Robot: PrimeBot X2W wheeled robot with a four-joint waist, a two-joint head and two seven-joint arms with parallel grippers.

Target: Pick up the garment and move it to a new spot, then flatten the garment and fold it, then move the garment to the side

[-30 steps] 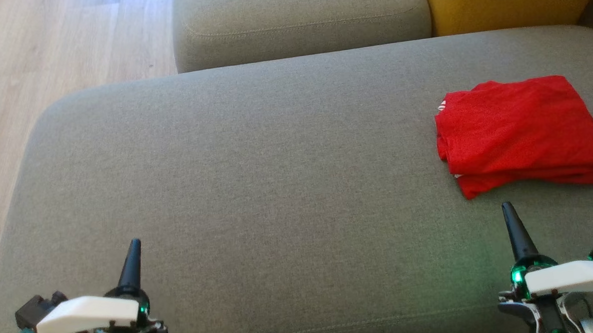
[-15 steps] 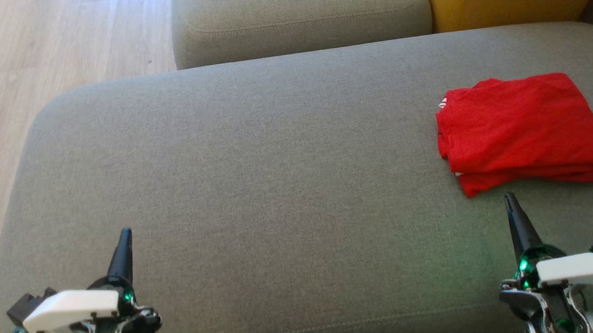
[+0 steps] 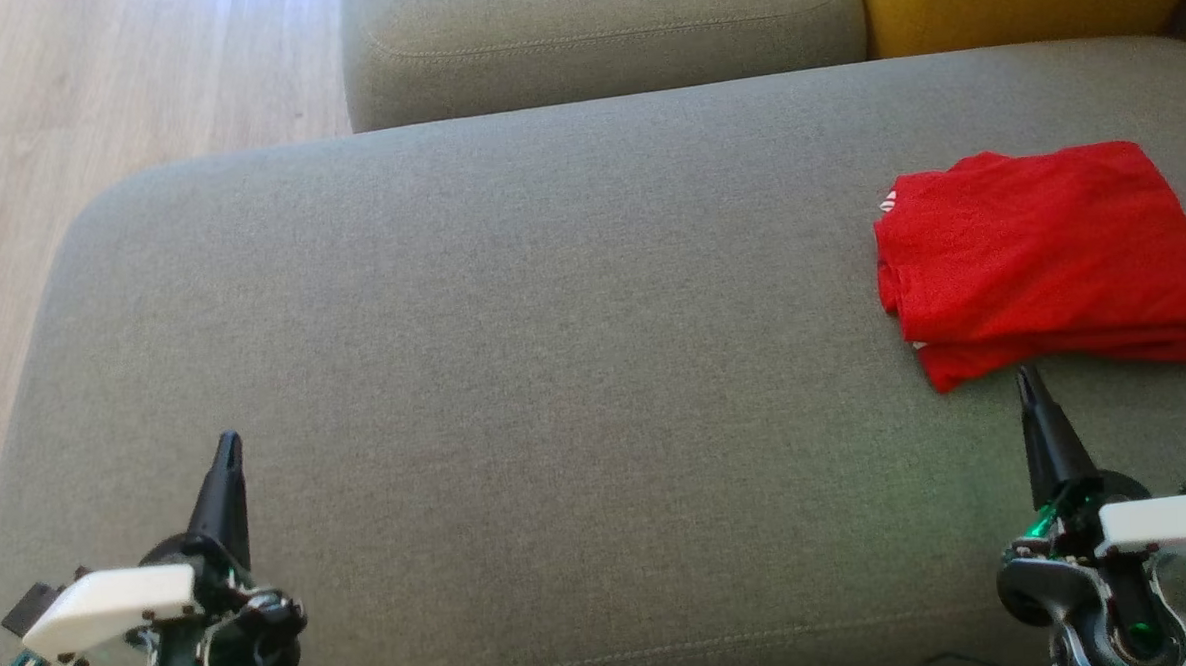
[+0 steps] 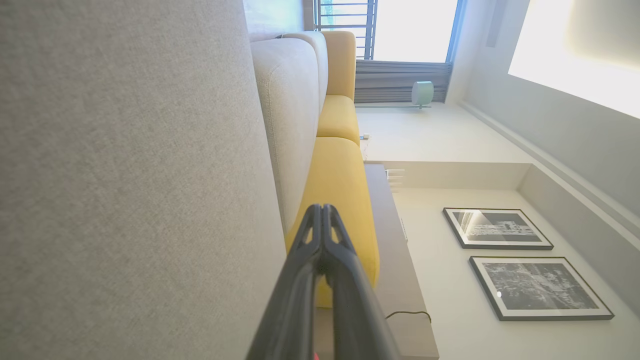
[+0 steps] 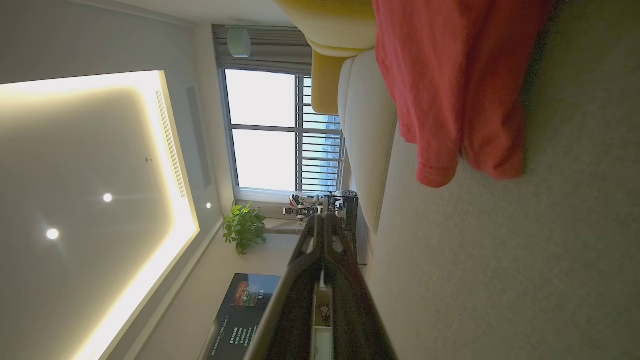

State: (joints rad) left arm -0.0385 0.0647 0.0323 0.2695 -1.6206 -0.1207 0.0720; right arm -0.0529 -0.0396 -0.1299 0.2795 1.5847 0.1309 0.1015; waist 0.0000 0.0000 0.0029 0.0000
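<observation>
Garment (image 3: pixel 1045 253) lies folded; left wrist view shows pictures (image 4: pixel 497 228).

Garment (image 3: pixel 1045 253) at right on seat cushion (image 3: pixel 555 375), just beyond right hand (image 3: pixel 1026 375)

No legible txt, TV screen (image 5: pixel 243 312) writing blurred

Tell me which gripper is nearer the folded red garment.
Right. The right gripper sits close by the near edge of the garment; the left gripper is far off across the cushion.
</observation>
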